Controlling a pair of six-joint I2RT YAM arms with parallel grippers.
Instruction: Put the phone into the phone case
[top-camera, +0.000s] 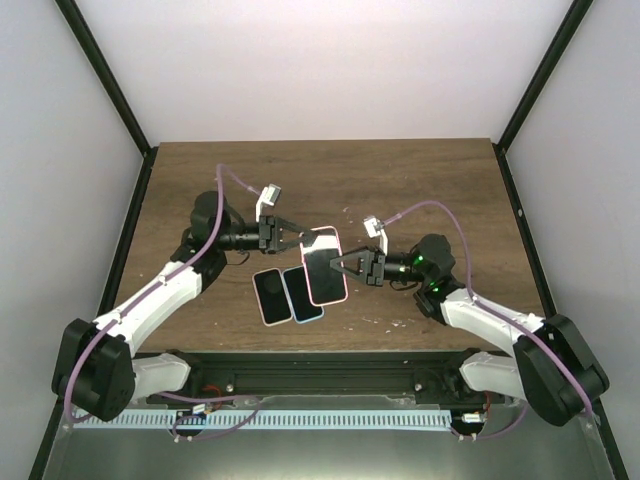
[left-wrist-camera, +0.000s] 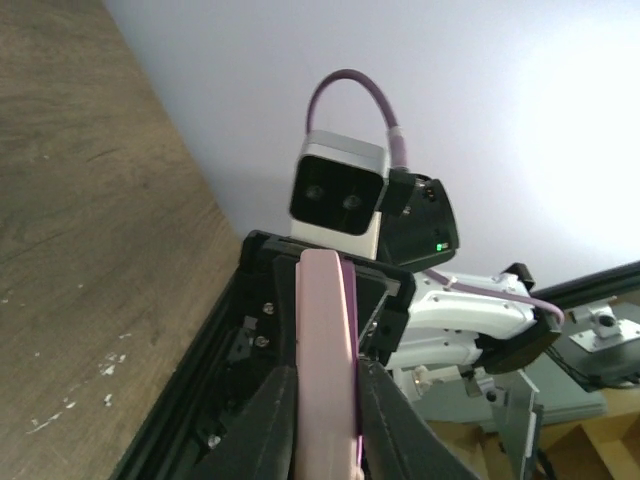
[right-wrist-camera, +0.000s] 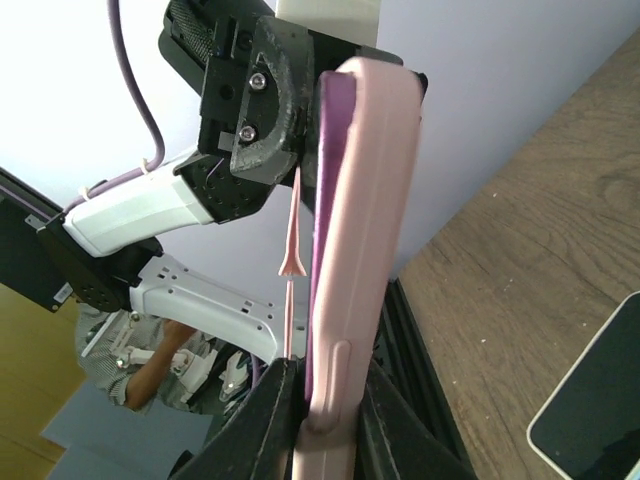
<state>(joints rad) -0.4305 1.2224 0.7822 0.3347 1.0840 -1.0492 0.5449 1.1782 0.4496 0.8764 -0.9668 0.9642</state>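
Phone (top-camera: 322, 268) lies screen-up inside the pink phone case (top-camera: 326, 299), held up over the table (top-camera: 420, 180) btwn both arms. L gripper (top-camera: 302, 238) pinches the far end of the case, R gripper (top-camera: 335, 266) pinches the right side; both are squeezed tight on it. So most of the job looks done. But R wrist cam shows a purple edge (right-wrist-camera: 330, 200) sticking out beside the pink, so prob. not pushed all the way in. Left to do: press it flat & put it down. Black phone (top-camera: 270, 296) & blue-edged phone (top-camera: 303, 295) lie nearby.
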